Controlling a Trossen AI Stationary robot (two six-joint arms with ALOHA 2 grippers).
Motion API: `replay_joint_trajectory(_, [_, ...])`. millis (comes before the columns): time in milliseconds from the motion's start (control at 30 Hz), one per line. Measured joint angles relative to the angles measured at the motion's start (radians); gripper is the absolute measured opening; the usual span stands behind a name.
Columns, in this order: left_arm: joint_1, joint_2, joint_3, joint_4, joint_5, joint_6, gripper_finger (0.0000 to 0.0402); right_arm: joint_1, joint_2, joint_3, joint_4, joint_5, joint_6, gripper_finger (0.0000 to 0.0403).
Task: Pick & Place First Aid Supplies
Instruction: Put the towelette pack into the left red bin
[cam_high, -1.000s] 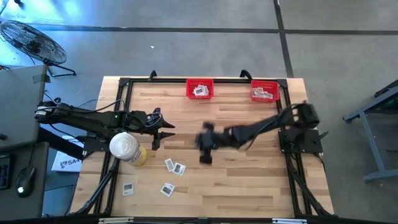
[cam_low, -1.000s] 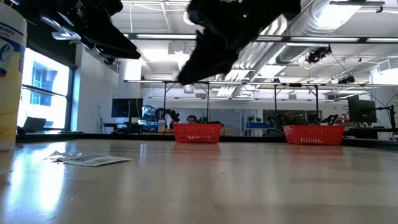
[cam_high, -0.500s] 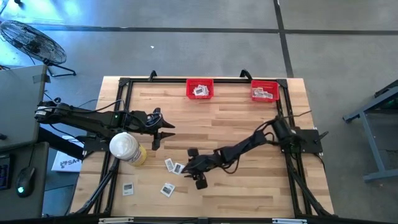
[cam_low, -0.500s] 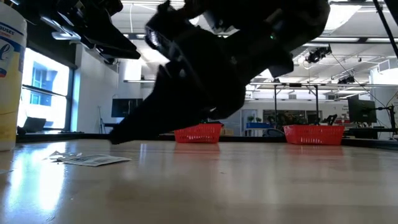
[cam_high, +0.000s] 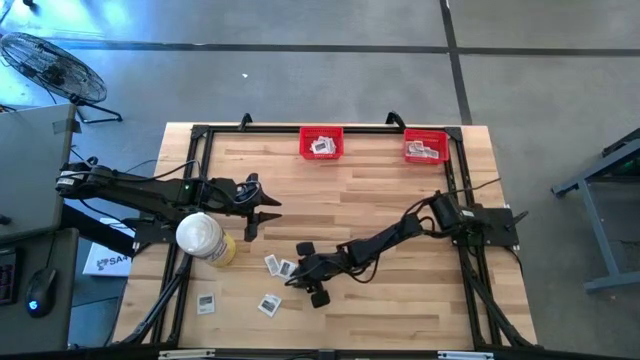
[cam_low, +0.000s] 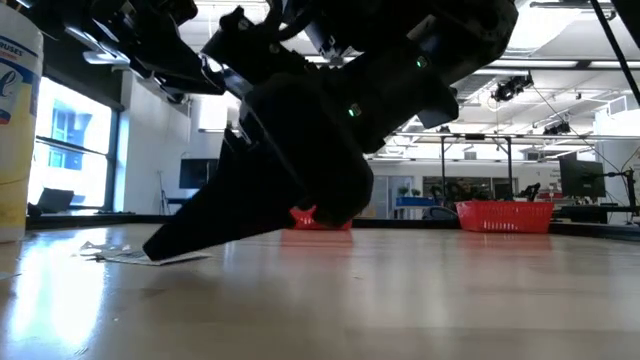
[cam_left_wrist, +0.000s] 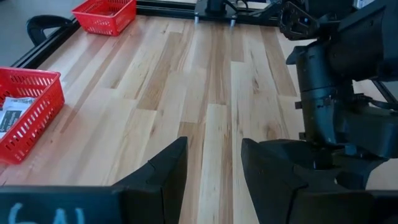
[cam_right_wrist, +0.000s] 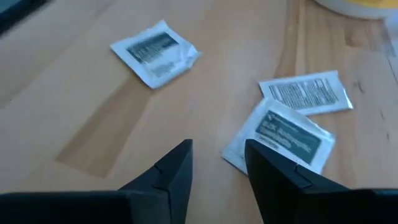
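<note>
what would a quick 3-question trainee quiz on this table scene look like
1. True or false: the right gripper is down at the loose packets near the table's front.
2. How many red bins stand at the far edge? A) one B) two C) three
3. Fill in: the left gripper hangs beside the white ____ with the yellowish base.

Key
1. True; its open fingers point at a packet that partly overlaps another.
2. B: a left bin and a right bin, both holding packets.
3. Cylinder.
</note>
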Motion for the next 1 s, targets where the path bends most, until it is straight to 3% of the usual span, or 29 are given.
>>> replay_joint_trajectory(233, [0.000, 0.000, 0.000, 0.000, 0.000, 0.000, 0.0149, -0.015, 0.021, 0.002, 0.048, -0.002, -0.048, 0.0139])
replay_joint_trajectory(500, [0.000, 0.000, 0.000, 0.000, 0.000, 0.000, 0.0149, -0.050, 0.088, 0.007, 0.048, -0.004, 0.037, 0.0131])
replay_joint_trajectory(667, [0.000, 0.000, 0.000, 0.000, 0.000, 0.000, 0.0149, -0.051, 0.096, 0.008, 0.008, 0.055, 0.052, 0.0094])
replay_joint_trajectory(867, [0.000, 0.000, 0.000, 0.000, 0.000, 0.000, 0.0149, -0.057, 0.097, 0.006, 0.004, 0.056, 0.097, 0.0015])
replay_joint_trajectory(1000, [0.000, 0.000, 0.000, 0.000, 0.000, 0.000, 0.0149, -0.057, 0.089, 0.004, -0.004, 0.044, 0.122, 0.0009])
